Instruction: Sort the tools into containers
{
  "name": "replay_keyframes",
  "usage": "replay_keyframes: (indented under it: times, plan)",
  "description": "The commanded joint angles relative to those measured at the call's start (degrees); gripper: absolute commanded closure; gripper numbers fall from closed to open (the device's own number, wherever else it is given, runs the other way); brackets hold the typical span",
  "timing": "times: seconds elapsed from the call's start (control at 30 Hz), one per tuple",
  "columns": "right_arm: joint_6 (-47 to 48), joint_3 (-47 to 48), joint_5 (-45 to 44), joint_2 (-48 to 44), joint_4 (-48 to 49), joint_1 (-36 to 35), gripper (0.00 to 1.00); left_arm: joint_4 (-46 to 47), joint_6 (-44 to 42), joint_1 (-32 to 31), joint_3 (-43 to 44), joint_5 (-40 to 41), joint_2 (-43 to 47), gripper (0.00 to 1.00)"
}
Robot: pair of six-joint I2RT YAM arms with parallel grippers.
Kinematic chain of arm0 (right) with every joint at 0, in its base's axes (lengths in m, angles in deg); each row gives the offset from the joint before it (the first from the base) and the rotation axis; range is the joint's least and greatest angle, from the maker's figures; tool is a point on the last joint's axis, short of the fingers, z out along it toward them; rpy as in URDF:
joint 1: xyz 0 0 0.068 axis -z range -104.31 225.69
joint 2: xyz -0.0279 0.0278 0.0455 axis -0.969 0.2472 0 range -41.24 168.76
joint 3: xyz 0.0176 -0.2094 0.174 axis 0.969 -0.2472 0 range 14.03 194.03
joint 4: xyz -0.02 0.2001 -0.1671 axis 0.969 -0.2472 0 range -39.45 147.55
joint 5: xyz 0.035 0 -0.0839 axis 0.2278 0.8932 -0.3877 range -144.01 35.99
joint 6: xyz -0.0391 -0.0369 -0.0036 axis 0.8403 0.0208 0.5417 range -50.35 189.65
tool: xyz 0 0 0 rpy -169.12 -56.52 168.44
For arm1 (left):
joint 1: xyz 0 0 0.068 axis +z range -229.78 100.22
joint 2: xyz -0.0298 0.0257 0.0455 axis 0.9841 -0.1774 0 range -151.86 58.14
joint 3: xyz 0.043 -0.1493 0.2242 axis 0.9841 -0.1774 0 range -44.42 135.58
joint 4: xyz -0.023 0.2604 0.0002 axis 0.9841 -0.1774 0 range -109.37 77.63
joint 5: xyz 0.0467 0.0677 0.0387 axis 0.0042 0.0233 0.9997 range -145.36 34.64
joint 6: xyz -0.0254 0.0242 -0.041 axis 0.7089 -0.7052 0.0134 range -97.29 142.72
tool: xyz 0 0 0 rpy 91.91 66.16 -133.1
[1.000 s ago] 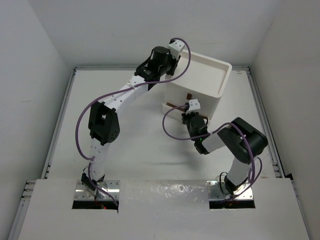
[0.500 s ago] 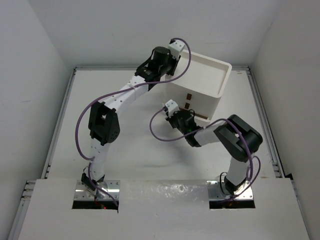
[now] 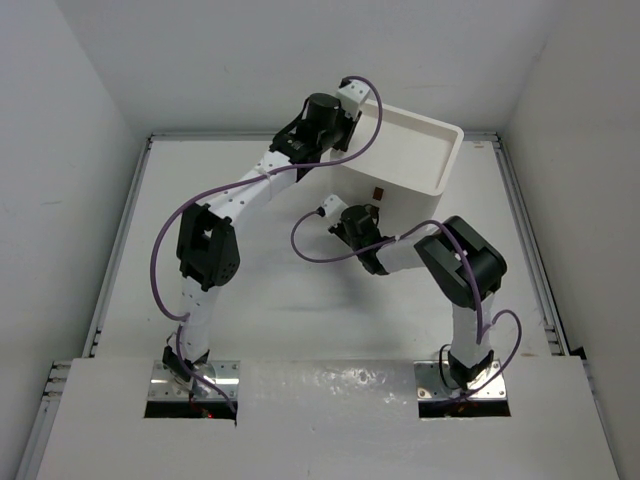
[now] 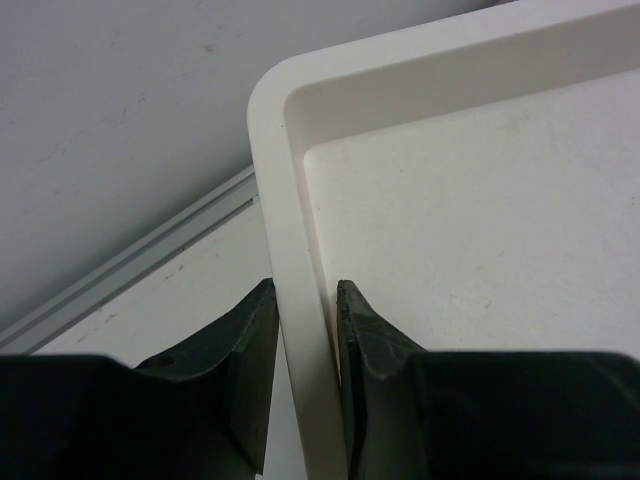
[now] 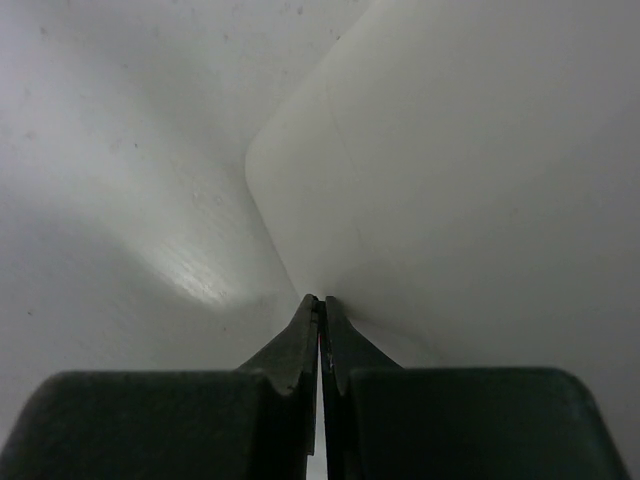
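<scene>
1. Rim corner of the white drawer stack (image 3: 448,150), back-right on the tabletop (image 3: 270,290), is pinched between the left fingers (image 4: 250,340).
2. Tips of the right fingers (image 5: 295,345), pressed together on nothing, sit at its front-left corner.
3. Most room is left of the arms, and 1 brown tab (image 3: 378,191) shows.

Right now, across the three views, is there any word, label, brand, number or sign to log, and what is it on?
None can be read in any view.
The white drawer unit is plain.
Its brown tab handle is too small to show any marking.
The left gripper and right gripper show plain black fingers.
</scene>
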Motion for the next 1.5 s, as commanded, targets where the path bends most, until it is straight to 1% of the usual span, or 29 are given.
replay_keyframes:
  times: [0.0,0.13,0.2,0.27,0.3,0.37,0.4,0.47,0.5,0.53,0.57,0.6,0.63,0.67,0.73,0.77,0.8,0.83,0.87,0.93,1.0,1.07,1.13,1.17,1.23,1.27,1.3,1.33,1.47]
  plan:
    - [6.6,1.4,-8.4,0.1,1.8,1.8,1.0,-12.3,-1.1,-1.7,-2.2,-4.4,0.6,1.0]
    - [5.4,0.2,-2.7,-3.6,-1.3,1.1,1.0,-12.4,-1.2,-1.7,-2.0,-4.4,0.4,1.0]
    - [5.7,-1.1,-2.1,-7.3,-2.7,-0.6,1.0,-12.9,-1.3,-1.7,-1.6,-4.6,0.3,1.0]
    - [7.1,-2.5,-3.4,-10.5,-4.0,-2.8,1.0,-13.4,-1.5,-1.7,-0.3,-4.9,0.2,0.94]
    - [7.2,-2.9,-4.3,-14.2,-6.4,-5.2,1.0,-14.3,-1.6,-1.7,1.4,-5.1,-0.2,0.86]
    - [4.0,-2.9,-5.3,-18.6,-11.4,-7.9,1.0,-15.8,-1.9,-1.7,3.2,-4.6,-0.7,0.76]
    - [1.2,-2.8,-4.6,-23.5,-18.0,-8.0,1.0,-16.4,-2.0,-1.7,4.0,-4.5,-0.9,0.66]
    - [-7.8,-4.6,-3.5,-28.6,-24.0,-7.6,1.0,-16.9,-2.3,-1.7,5.9,-4.3,-0.8,0.55]
    - [-10.6,-6.0,-4.5,-34.2,-28.0,-7.2,1.0,-17.1,-2.6,-1.7,6.6,-4.0,-0.1,0.43]
    - [-13.4,-9.2,-6.2,-37.1,-30.3,-7.0,1.0,-17.0,-2.8,-1.7,6.8,-3.8,0.4,0.37]
    - [-21.7,-10.7,-10.9,-40.3,-32.9,-6.0,0.99,-16.5,-3.1,-1.7,7.0,-3.8,0.8,0.26]
    - [-26.3,-12.2,-12.8,-43.6,-39.8,-5.0,0.87,-16.2,-3.2,-1.8,7.2,-3.8,2.0,0.11]
    - [-34.7,-15.1,-15.1,-50.2,-43.5,-3.7,0.76,-16.0,-3.3,-1.8,7.3,-3.7,2.7,0.04]
    - [-37.8,-16.6,-16.1,-53.8,-49.7,-0.8,0.47,-15.6,-3.4,-1.8,7.8,-3.6,3.9,0.0]
    - [-43.6,-20.7,-18.2,-63.8,-54.8,1.9,0.24,-15.3,-3.4,-1.8,8.8,-3.1,5.1,0.0]
    - [-45.0,-21.7,-20.5,-66.9,-59.5,4.8,0.15,-15.7,-3.4,-1.8,9.4,-2.5,5.8,0.0]
    - [-45.8,-23.4,-21.4,-69.8,-61.4,6.4,0.01,-15.9,-3.4,-1.8,10.5,-2.5,7.7,0.0]
    - [-47.2,-24.0,-22.3,-74.9,-63.2,9.4,0.01,-16.5,-3.8,-1.8,10.5,-0.4,8.9,0.0]
    - [-47.9,-24.2,-24.2,-77.0,-66.1,10.7,0.01,-16.7,-4.0,-1.6,9.7,2.5,11.9,0.0]
    - [-47.9,-25.3,-25.7,-81.7,-67.1,13.9,0.01,-17.2,-4.7,-1.3,7.0,6.3,15.6,0.0]
    - [-47.4,-25.9,-27.0,-83.1,-67.0,15.3,0.01,-16.8,-5.4,1.2,-0.3,9.2,21.7,0.0]
    - [-46.7,-25.7,-27.6,-82.7,-67.0,16.8,0.01,-16.9,-3.8,6.0,-8.6,8.6,27.4,0.0]
    - [-46.4,-25.4,-28.5,-81.8,-67.0,17.4,0.01,-17.9,-2.4,10.1,-13.8,6.6,30.3,0.0]
    - [-46.3,-25.5,-28.7,-80.8,-66.5,17.4,0.01,-18.7,-0.9,14.8,-19.3,4.8,33.0,0.0]
    - [-45.0,-25.8,-28.7,-79.9,-65.8,17.4,0.01,-17.7,0.3,19.6,-25.8,2.8,35.7,0.0]
    - [-45.1,-26.2,-28.5,-79.1,-65.6,17.4,0.01,-16.9,1.2,23.7,-32.9,1.8,38.3,0.0]
    - [-45.1,-26.4,-28.5,-78.6,-65.4,17.4,0.01,-16.0,1.4,25.6,-36.2,1.4,39.6,0.0]
    - [-45.8,-26.7,-28.1,-78.2,-64.7,17.4,0.01,-14.5,1.5,28.4,-42.8,1.0,41.9,0.0]
    - [-50.8,-26.0,-30.7,-74.0,-66.0,17.4,0.01,-9.8,1.2,31.1,-42.9,1.8,42.0,0.0]
